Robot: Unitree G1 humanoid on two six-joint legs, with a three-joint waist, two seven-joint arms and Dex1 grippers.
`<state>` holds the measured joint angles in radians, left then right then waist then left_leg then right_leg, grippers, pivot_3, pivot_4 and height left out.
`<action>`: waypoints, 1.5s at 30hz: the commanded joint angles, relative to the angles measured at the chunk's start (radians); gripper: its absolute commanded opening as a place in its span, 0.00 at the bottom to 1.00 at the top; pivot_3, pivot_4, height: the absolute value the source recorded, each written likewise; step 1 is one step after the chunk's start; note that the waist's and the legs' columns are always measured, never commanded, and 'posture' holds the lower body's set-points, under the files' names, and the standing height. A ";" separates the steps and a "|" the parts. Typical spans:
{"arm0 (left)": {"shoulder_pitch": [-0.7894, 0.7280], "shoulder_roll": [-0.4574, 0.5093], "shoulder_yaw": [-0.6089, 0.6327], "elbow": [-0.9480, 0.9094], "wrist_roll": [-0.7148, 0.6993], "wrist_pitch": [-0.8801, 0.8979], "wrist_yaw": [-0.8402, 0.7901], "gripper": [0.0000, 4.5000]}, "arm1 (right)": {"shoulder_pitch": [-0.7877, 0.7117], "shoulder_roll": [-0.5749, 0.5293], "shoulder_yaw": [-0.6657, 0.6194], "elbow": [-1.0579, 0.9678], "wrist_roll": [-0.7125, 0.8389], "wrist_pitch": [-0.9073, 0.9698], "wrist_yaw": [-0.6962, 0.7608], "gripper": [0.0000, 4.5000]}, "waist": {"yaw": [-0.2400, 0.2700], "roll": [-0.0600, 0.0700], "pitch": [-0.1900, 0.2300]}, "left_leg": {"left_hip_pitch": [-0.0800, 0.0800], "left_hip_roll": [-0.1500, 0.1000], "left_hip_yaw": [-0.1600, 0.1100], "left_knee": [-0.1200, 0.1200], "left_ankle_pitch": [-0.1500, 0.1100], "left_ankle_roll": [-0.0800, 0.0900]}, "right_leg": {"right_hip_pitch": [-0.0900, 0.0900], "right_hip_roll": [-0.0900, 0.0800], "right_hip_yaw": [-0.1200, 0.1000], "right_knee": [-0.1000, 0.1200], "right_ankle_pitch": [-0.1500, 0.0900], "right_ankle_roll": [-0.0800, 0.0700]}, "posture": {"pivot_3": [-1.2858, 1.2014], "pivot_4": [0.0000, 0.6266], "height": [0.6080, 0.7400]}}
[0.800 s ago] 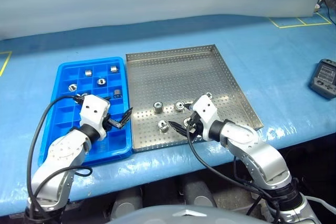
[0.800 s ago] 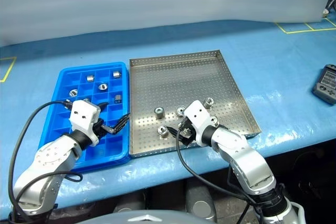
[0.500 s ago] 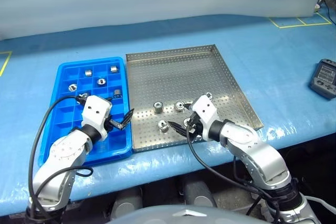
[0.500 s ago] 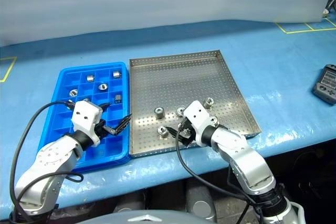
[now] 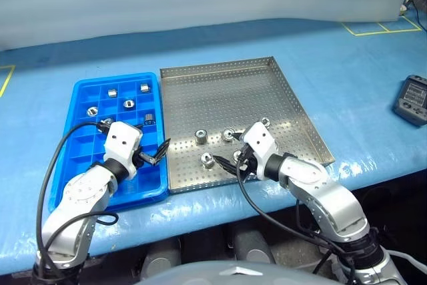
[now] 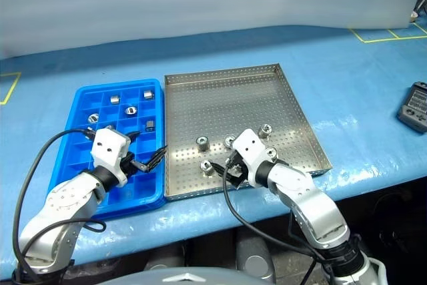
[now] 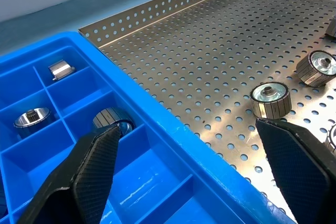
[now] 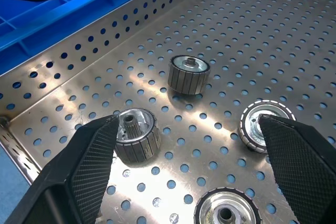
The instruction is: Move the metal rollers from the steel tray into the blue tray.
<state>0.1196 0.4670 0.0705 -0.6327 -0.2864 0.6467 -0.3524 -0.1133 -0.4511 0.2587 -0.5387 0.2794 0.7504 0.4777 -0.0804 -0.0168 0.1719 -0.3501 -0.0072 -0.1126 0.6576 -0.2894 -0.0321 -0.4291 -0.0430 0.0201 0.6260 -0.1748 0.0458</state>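
Starting at my left, the blue tray [image 5: 85,139] already has rollers in its far compartments: I count five from the head views, possibly a sixth tucked behind my left arm, though I can't be sure from here. So I judge roughly half the job is banked.

My left gripper [image 5: 152,153] hangs over the blue tray's edge next to the steel tray, jaws spread as wide as they go and holding nothing. In its wrist view one finger sits over a blue compartment and the other over perforated steel.

Moving right, the steel tray [image 5: 227,85] lies just beside the blue one, and its far half is bare. The remaining metal rollers [image 6: 202,142] cluster near its front edge; I make out six there, the one furthest right sitting past my right wrist.

My right gripper [image 6: 223,167] hovers low over that cluster, also fully spread and empty, with one roller near each finger in its wrist view and two more between them.

What's left, as I read it, is six pick-and-carry trips into the empty near compartments.
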 commanded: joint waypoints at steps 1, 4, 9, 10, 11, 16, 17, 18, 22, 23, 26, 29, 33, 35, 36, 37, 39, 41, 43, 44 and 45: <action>-0.008 0.004 0.005 -0.030 -0.003 -0.004 -0.006 1.00 | -0.005 0.007 -0.012 -0.034 0.002 -0.017 -0.001 1.00 | 0.000 0.000 0.000 | 0.000 0.000 0.000 0.000 0.000 0.000 | 0.000 0.000 0.000 0.000 0.000 0.000 | 0.47 0.24 1.00; -0.012 0.005 0.007 -0.032 -0.005 -0.003 -0.008 1.00 | -0.005 0.009 -0.012 -0.034 0.001 -0.018 -0.001 1.00 | 0.000 0.000 0.000 | 0.000 0.000 0.000 0.000 0.000 0.000 | 0.000 0.000 0.000 0.000 0.000 0.000 | 0.47 0.24 1.00; -0.064 0.029 0.011 -0.029 -0.047 -0.001 -0.068 1.00 | -0.011 0.014 -0.011 -0.030 -0.001 -0.020 -0.002 1.00 | 0.001 0.000 0.000 | 0.000 0.000 0.000 0.000 0.000 0.000 | 0.000 0.000 0.000 0.000 0.000 0.000 | 0.47 0.24 1.00; -0.091 0.040 0.012 -0.023 -0.066 0.011 -0.090 1.00 | -0.013 0.016 -0.010 -0.029 -0.002 -0.020 -0.002 1.00 | 0.002 0.000 0.000 | 0.000 0.000 0.000 0.000 0.000 0.000 | 0.000 0.000 0.000 0.000 0.000 0.000 | 0.47 0.24 1.00; -0.121 0.054 0.010 -0.013 -0.079 0.022 -0.110 1.00 | -0.014 0.016 -0.009 -0.029 -0.002 -0.020 -0.001 1.00 | 0.003 0.000 0.000 | 0.000 0.000 0.000 0.001 0.000 0.000 | 0.000 0.000 0.000 0.000 0.000 0.000 | 0.47 0.24 1.00; -0.279 0.150 -0.053 0.077 -0.095 0.063 -0.231 1.00 | -0.016 0.020 -0.010 -0.027 -0.006 -0.023 -0.001 1.00 | 0.000 0.000 0.000 | 0.000 0.000 0.000 0.001 0.000 0.000 | 0.001 0.000 0.000 0.001 0.000 0.000 | 0.47 0.24 1.00; -0.317 0.161 -0.072 0.105 -0.102 0.069 -0.260 1.00 | -0.015 0.020 -0.010 -0.027 -0.006 -0.024 -0.001 1.00 | 0.000 0.000 0.000 | 0.000 0.000 0.000 0.001 0.000 0.000 | 0.000 0.000 0.000 0.001 0.000 0.000 | 0.47 0.24 1.00; -0.352 0.168 -0.091 0.133 -0.111 0.074 -0.288 1.00 | -0.013 0.020 -0.012 -0.028 -0.006 -0.025 -0.001 1.00 | -0.001 0.000 0.000 | 0.000 0.000 0.000 0.001 0.000 0.000 | 0.000 0.000 0.000 0.001 0.000 0.000 | 0.47 0.24 1.00; -0.486 0.168 -0.192 0.291 -0.094 0.072 -0.395 1.00 | -0.007 0.028 -0.015 -0.028 -0.008 -0.034 -0.009 1.00 | -0.004 0.000 0.000 | 0.000 0.000 0.000 0.001 0.000 0.000 | 0.000 0.000 0.000 0.000 0.001 0.002 | 0.46 0.24 1.00; -0.518 0.165 -0.227 0.333 -0.075 0.067 -0.417 1.00 | -0.005 0.031 -0.015 -0.030 -0.009 -0.036 -0.012 1.00 | -0.005 0.000 0.000 | 0.000 0.000 0.000 0.001 0.000 0.000 | 0.000 0.000 0.001 0.000 0.001 0.002 | 0.46 0.24 1.00; -0.590 0.150 -0.310 0.438 -0.027 0.044 -0.462 1.00 | 0.002 0.035 -0.014 -0.036 -0.012 -0.038 -0.019 1.00 | -0.012 0.000 0.000 | 0.000 0.000 0.000 0.001 0.000 0.000 | 0.000 0.000 0.001 0.000 0.003 0.005 | 0.45 0.24 1.00; -0.644 0.127 -0.368 0.536 0.014 0.012 -0.494 1.00 | 0.013 0.038 -0.013 -0.042 -0.014 -0.042 -0.027 1.00 | -0.017 0.000 0.000 | 0.000 0.000 0.000 0.001 0.000 0.000 | 0.000 0.001 0.001 0.000 0.003 0.005 | 0.45 0.24 1.00; -0.698 0.092 -0.416 0.640 0.065 -0.013 -0.512 1.00 | 0.024 0.041 -0.016 -0.051 -0.017 -0.043 -0.033 1.00 | -0.027 0.000 0.000 | 0.000 0.000 0.000 0.001 0.000 0.000 | 0.000 0.001 0.001 0.000 0.003 0.005 | 0.44 0.24 1.00; -0.719 0.075 -0.434 0.687 0.094 -0.021 -0.510 1.00 | 0.029 0.043 -0.016 -0.054 -0.019 -0.044 -0.036 1.00 | -0.031 0.000 0.000 | -0.001 0.000 0.000 0.001 0.000 0.001 | 0.000 0.001 0.001 0.000 0.003 0.005 | 0.44 0.24 1.00; -0.726 0.070 -0.441 0.702 0.106 -0.024 -0.511 1.00 | 0.031 0.044 -0.016 -0.056 -0.019 -0.044 -0.037 1.00 | -0.036 0.000 0.000 | -0.001 0.000 0.000 0.001 0.000 0.001 | 0.000 0.001 0.001 0.000 0.003 0.005 | 0.44 0.24 1.00; -0.735 0.063 -0.452 0.726 0.122 -0.025 -0.511 1.00 | 0.033 0.045 -0.016 -0.057 -0.020 -0.044 -0.038 1.00 | -0.039 0.000 0.000 | 0.000 0.000 0.000 0.001 0.000 0.001 | 0.000 0.001 0.002 0.000 0.003 0.006 | 0.44 0.24 1.00; -0.748 0.056 -0.471 0.765 0.155 -0.030 -0.510 1.00 | 0.034 0.047 -0.014 -0.058 -0.021 -0.045 -0.040 1.00 | -0.043 0.000 0.000 | -0.001 0.000 0.000 0.002 0.000 0.001 | 0.000 0.001 0.002 0.000 0.003 0.006 | 0.44 0.24 1.00; -0.754 0.050 -0.484 0.789 0.174 -0.030 -0.519 1.00 | 0.036 0.048 -0.012 -0.059 -0.022 -0.047 -0.041 1.00 | -0.047 0.000 0.000 | 0.000 0.000 0.000 0.002 0.000 0.001 | 0.000 0.001 0.002 0.000 0.003 0.006 | 0.44 0.24 1.00; -0.753 0.048 -0.491 0.796 0.185 -0.027 -0.532 1.00 | 0.036 0.050 -0.011 -0.059 -0.023 -0.048 -0.044 1.00 | -0.049 0.000 0.000 | -0.001 0.000 0.000 0.002 0.000 0.001 | 0.000 0.001 0.002 0.001 0.003 0.006 | 0.44 0.24 1.00; -0.752 0.049 -0.495 0.797 0.193 -0.027 -0.538 0.96 | 0.036 0.050 -0.011 -0.058 -0.023 -0.049 -0.044 1.00 | -0.050 0.000 0.000 | 0.000 0.000 0.000 0.002 0.000 0.001 | 0.000 0.001 0.002 0.001 0.003 0.006 | 0.44 0.24 1.00; -0.749 0.051 -0.500 0.799 0.199 -0.025 -0.544 0.92 | 0.036 0.051 -0.010 -0.058 -0.024 -0.050 -0.043 1.00 | -0.050 0.000 0.000 | 0.000 0.000 0.000 0.002 0.000 0.001 | 0.000 0.001 0.002 0.001 0.003 0.006 | 0.44 0.24 1.00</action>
<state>-0.6102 0.5142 -0.4267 0.1647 -0.1055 0.6287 -0.8817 -0.0735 -0.4044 0.2578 -0.5574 0.2564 0.7251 0.4365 -0.1305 -0.0168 0.1719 -0.3506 -0.0075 -0.1122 0.6592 -0.2896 -0.0316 -0.4293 -0.0422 0.0222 0.6266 -0.1713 0.0518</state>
